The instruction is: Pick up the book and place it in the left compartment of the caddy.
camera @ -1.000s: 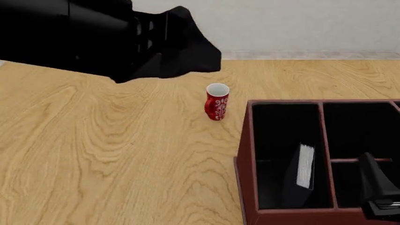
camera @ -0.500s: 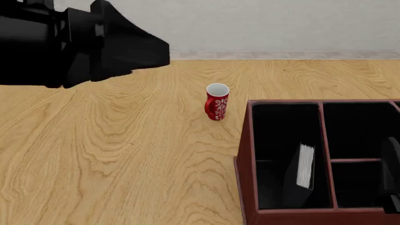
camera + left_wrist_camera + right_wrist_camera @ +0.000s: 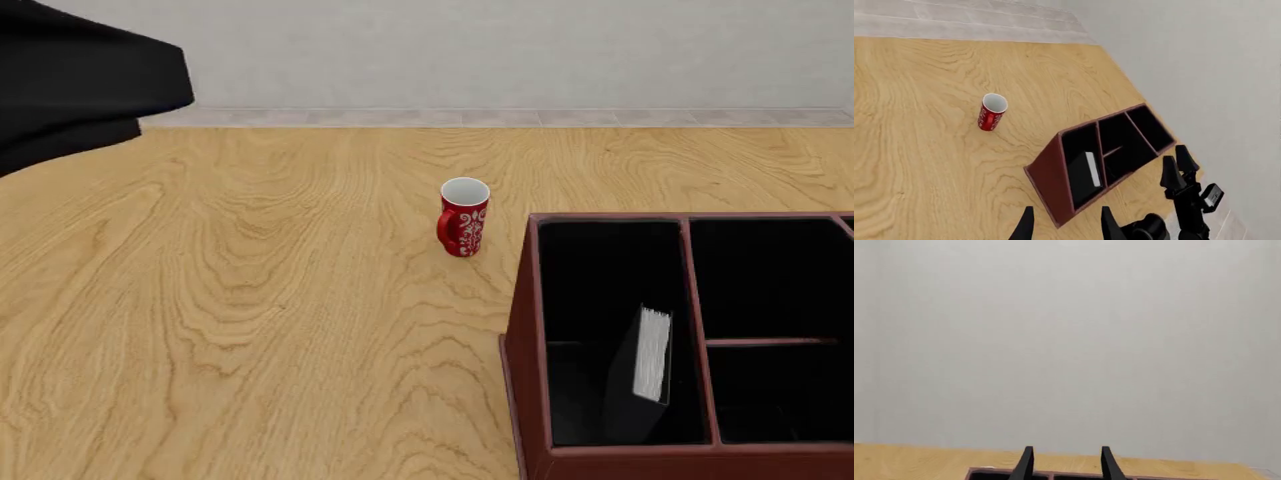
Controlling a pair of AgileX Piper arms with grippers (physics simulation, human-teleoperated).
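At the far left of the front view only a black part of the left arm [image 3: 80,85] shows, high above the worktop [image 3: 240,330]; its claw is not in that view. In the left wrist view the left claw [image 3: 1064,222] appears as two dark fingertips [image 3: 1026,227] standing apart with nothing between them, looking down from above on the worktop. Near the middle of the front view stands a red mug [image 3: 463,217], upright, with a white inside and a white pattern, alone on the wood and a little apart from the caddy [image 3: 523,340]. The caddy sits at the right, near the front edge, a dark reddish-brown box with black inside and thin dividers. Its left compartment [image 3: 587,290] is the long section beside the outer wall. The book [image 3: 643,375] is inside this compartment, in its near part, standing on edge and leaning, with the white page edges turned up. In the left wrist view the right arm [image 3: 1184,190] is seen beside the caddy. The right claw [image 3: 1064,465] in its own view shows two fingertips apart, holding nothing, raised above the caddy's rim and pointing at the plain wall.
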